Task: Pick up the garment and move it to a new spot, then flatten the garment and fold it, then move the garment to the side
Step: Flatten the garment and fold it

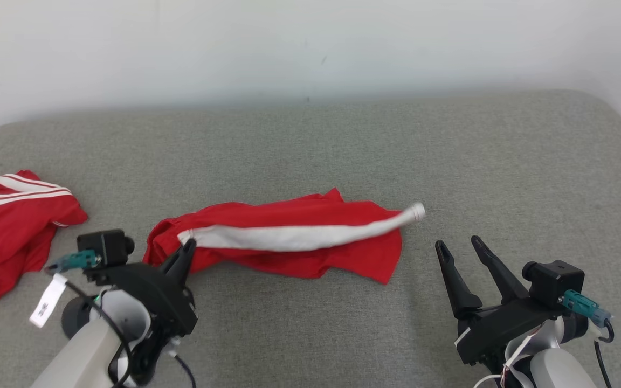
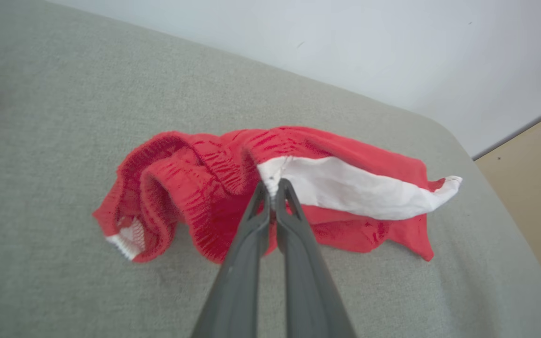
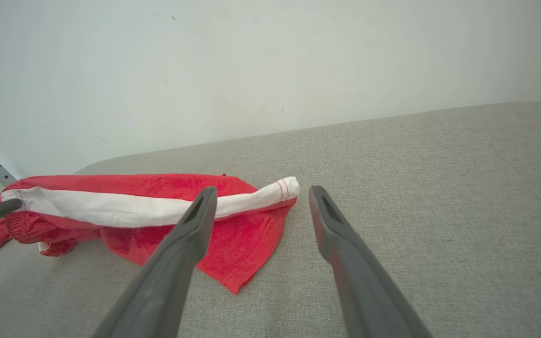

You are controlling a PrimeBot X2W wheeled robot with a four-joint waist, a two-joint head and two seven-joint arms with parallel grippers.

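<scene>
Jaws of the left gripper [image 2: 275, 188] stand closed, pinching the shorts [image 1: 343, 258] at one end of the white stripe [image 1: 299, 236], just beside the gathered waistband [image 2: 158, 192]. Jaws of the right gripper [image 1: 457, 243] stand fully apart and hold nothing; they sit just beside the leg end of the cloth, not touching it. The shorts lie crumpled near the middle of the grey padded surface [image 1: 343, 145], with the pinched end held up off it. Their long axis runs across the robot's front, left to right: waistband toward the left arm, the stripe's free tip [image 1: 417, 211] toward the right arm. The left arm is thus on the cloth; the right arm is near but apart, its fingers pointing past the tip. Judgement: the pick-up step is in hand. A full lift from this single pinch would likely let the whole length hang from the left end, so the move depends on carrying along or clear of that axis. The left wrist view shows the pinch itself and the bunched waistband with a white patch inside, which the head view partly hides behind the arm. The right wrist view shows red stitch lines on the free tip and the red hem [image 3: 237, 263] beneath it. The head view adds a second red jersey [image 1: 3, 231], well apart at the far left.
</scene>
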